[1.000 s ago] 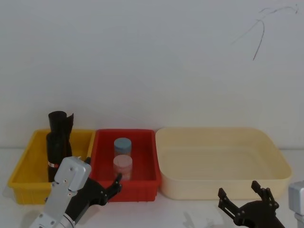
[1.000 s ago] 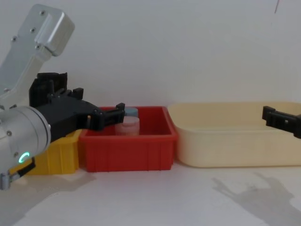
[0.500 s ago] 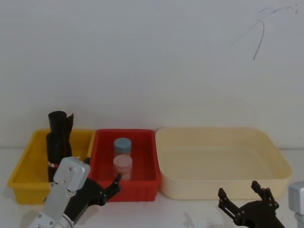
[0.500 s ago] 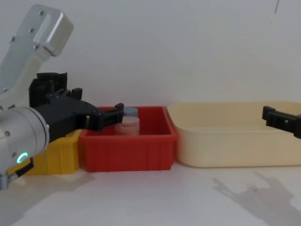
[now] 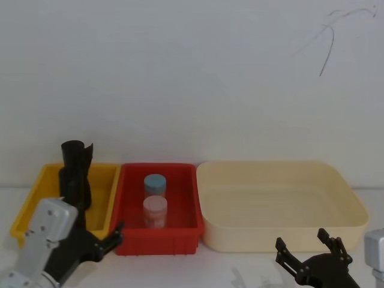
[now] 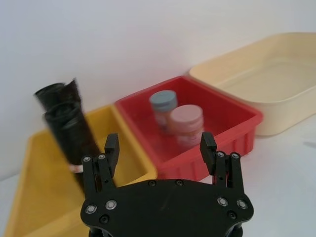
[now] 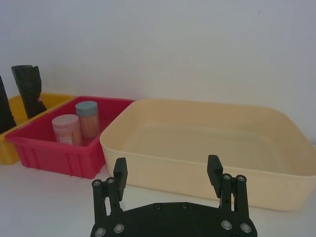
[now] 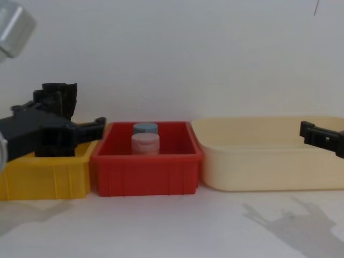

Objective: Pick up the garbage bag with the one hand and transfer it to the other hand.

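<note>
The garbage bag stands upright near the front of the yellow bin, a tall black wrinkly roll; in the left wrist view the garbage bag shows a red-and-white label low down. Behind it stands another black roll with a flared notched top. My left gripper hovers open and empty at the yellow bin's front edge, short of the bag; the left gripper points between the yellow and red bins. My right gripper rests open and empty low in front of the cream tub.
A red bin between the yellow bin and the cream tub holds a blue-lidded jar and a pink-lidded jar. A white wall rises directly behind the three containers. Bare white table lies in front of them.
My left arm has swung left and back, from in front of the red bin to in front of the yellow bin. The right arm has stayed still.
</note>
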